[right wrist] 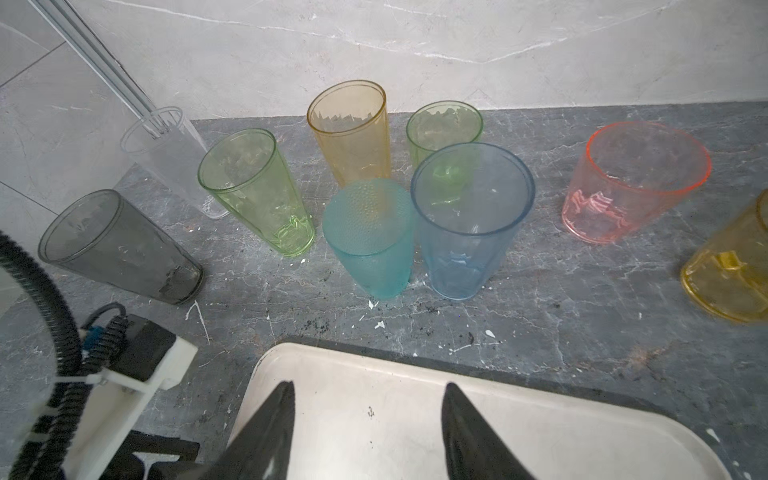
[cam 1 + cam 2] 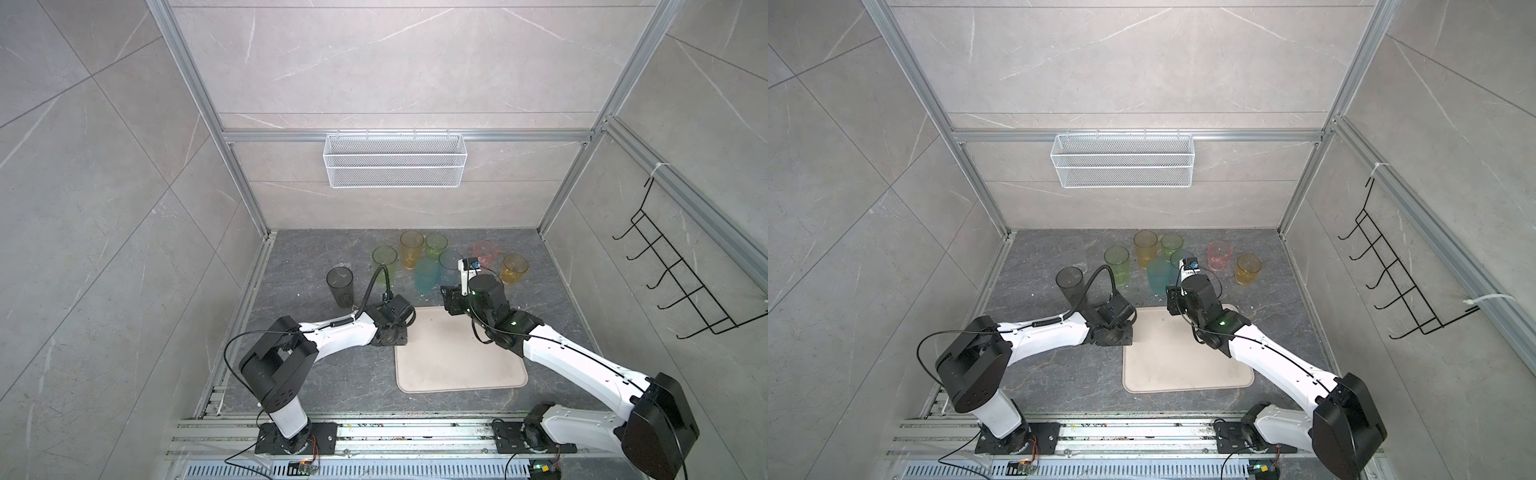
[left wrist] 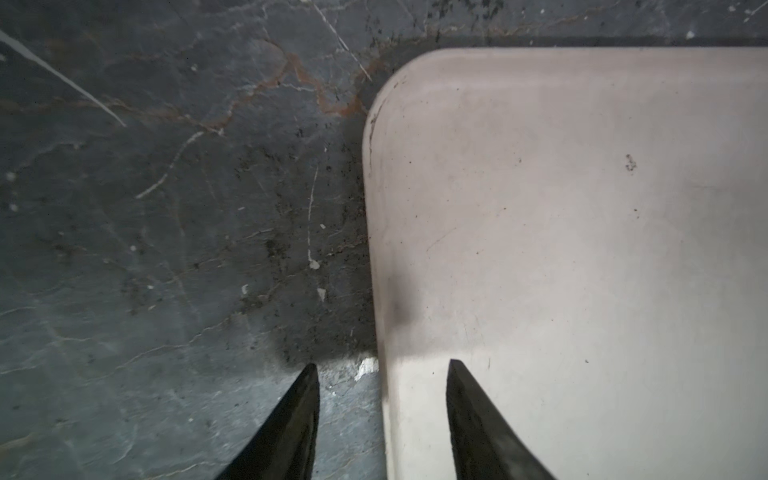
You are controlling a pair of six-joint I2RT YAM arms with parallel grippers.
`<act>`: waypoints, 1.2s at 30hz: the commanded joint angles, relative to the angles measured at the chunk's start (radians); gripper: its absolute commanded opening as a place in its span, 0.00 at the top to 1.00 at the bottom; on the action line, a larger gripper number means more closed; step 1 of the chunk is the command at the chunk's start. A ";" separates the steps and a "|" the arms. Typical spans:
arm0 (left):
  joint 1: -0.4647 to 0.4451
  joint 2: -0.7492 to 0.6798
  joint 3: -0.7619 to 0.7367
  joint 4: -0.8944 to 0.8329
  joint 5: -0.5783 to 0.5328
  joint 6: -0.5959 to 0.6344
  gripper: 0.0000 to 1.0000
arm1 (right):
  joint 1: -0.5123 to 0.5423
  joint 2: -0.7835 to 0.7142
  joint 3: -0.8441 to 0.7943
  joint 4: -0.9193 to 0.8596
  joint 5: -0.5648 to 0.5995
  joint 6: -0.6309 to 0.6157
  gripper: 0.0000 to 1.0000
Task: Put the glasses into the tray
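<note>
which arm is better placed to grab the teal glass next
Right, most likely. The right gripper hangs over the tray, facing the teal glass just beyond, fingers apart and empty. The left gripper points down at the tray's corner; no glass shows in its wrist view.

I work in a laboratory test cell: aluminium-profile frame (image 2: pixel 270 136), marble-look wall panels (image 2: pixel 374 62), my arm bases (image 2: pixel 291 440) bolted to slotted rails (image 2: pixel 415 432).

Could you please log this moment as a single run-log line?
left pincer: open, empty, over tray edge | right pincer: open, empty, over tray | glasses: all nine outside tray
</note>
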 commanded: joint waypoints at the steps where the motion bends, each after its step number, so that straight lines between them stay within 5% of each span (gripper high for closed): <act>1: -0.008 0.024 0.019 0.016 0.017 -0.036 0.57 | -0.007 0.001 -0.013 0.051 0.004 0.026 0.43; 9: -0.015 0.050 0.011 -0.005 0.002 -0.043 0.77 | -0.010 0.019 -0.020 0.058 -0.001 0.037 0.44; 22: -0.008 0.022 -0.019 -0.005 0.012 0.000 0.89 | -0.012 0.045 -0.017 0.060 -0.007 0.032 0.46; 26: 0.009 -0.002 -0.044 -0.011 0.017 0.034 1.00 | -0.013 0.051 -0.013 0.060 -0.010 0.028 0.47; 36: 0.122 -0.109 -0.153 -0.008 0.055 0.118 1.00 | -0.013 0.054 -0.016 0.063 -0.013 0.024 0.47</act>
